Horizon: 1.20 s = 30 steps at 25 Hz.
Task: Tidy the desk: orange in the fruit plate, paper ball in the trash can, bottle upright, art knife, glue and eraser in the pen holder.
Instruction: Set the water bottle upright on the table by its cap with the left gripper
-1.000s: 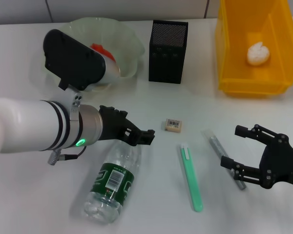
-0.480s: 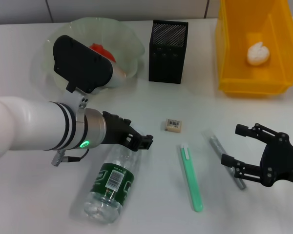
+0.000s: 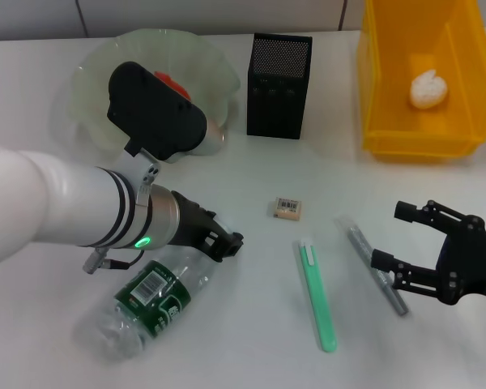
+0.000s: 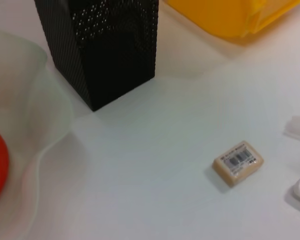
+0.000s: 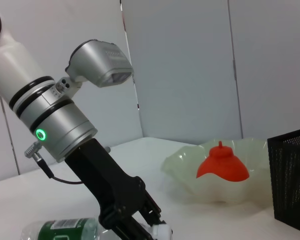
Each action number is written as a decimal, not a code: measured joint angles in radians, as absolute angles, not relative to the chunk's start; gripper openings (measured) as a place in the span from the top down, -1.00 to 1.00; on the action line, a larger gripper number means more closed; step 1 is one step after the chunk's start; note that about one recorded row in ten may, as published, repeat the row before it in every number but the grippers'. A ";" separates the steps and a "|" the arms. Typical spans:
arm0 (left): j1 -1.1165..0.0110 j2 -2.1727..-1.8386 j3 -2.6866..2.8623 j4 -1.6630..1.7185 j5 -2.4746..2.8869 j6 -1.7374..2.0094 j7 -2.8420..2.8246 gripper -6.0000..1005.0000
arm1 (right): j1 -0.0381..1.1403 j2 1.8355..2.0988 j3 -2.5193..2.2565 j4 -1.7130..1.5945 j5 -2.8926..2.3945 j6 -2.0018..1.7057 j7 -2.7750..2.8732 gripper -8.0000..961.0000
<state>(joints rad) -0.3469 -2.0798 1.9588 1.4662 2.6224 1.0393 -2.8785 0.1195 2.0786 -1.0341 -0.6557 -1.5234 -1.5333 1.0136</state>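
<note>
The clear bottle [image 3: 142, 301] with a green label lies on its side at the front left. My left gripper [image 3: 227, 241] is closing on its neck; the right wrist view shows the fingers around it beside the white cap [image 5: 160, 231]. The orange [image 3: 168, 82] sits in the pale green fruit plate [image 3: 206, 57]. A paper ball [image 3: 428, 87] lies in the yellow trash can [image 3: 373, 89]. The eraser [image 3: 287, 208], green art knife [image 3: 317, 296] and grey glue [image 3: 364, 245] lie in front of the black pen holder [image 3: 279, 73]. My right gripper [image 3: 391, 237] is open over the glue.
In the left wrist view the pen holder [image 4: 105, 45] stands beyond the eraser [image 4: 238, 162], with the plate's rim [image 4: 45, 145] beside it. The left arm's white forearm [image 3: 40, 203] spans the front left of the table.
My left gripper has come down onto the bottle's neck, and the bottle's base has swung to the left. The right gripper has shifted slightly to the right.
</note>
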 joint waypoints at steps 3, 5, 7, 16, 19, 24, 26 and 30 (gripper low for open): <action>-0.317 -2.077 1.951 1.519 2.632 1.043 -2.853 0.07 | 0.118 2.079 -1.027 -0.658 -1.523 -1.540 1.019 -0.74; -0.277 -2.074 1.923 1.562 2.611 1.042 -2.791 0.10 | 0.118 2.079 -1.026 -0.659 -1.523 -1.540 1.024 -0.74; -0.222 -2.073 1.859 1.605 2.547 1.032 -2.683 0.10 | 0.118 2.079 -1.026 -0.665 -1.523 -1.541 1.032 -0.74; -0.032 -2.069 1.548 1.580 2.016 1.021 -2.042 0.09 | 0.126 2.079 -1.026 -0.684 -1.523 -1.556 1.068 -0.74; -0.005 -2.069 1.458 1.505 1.821 1.065 -1.789 0.09 | 0.128 2.079 -1.026 -0.692 -1.523 -1.557 1.082 -0.74; -0.013 -2.069 1.323 1.319 1.568 1.199 -1.477 0.09 | 0.129 2.079 -1.030 -0.710 -1.523 -1.558 1.109 -0.74; -0.027 -2.070 1.273 1.235 1.488 1.256 -1.376 0.10 | 0.129 2.079 -1.029 -0.710 -1.523 -1.563 1.110 -0.74; -0.052 -2.070 1.199 1.122 1.412 1.330 -1.289 0.10 | 0.130 2.080 -1.029 -0.716 -1.523 -1.571 1.120 -0.74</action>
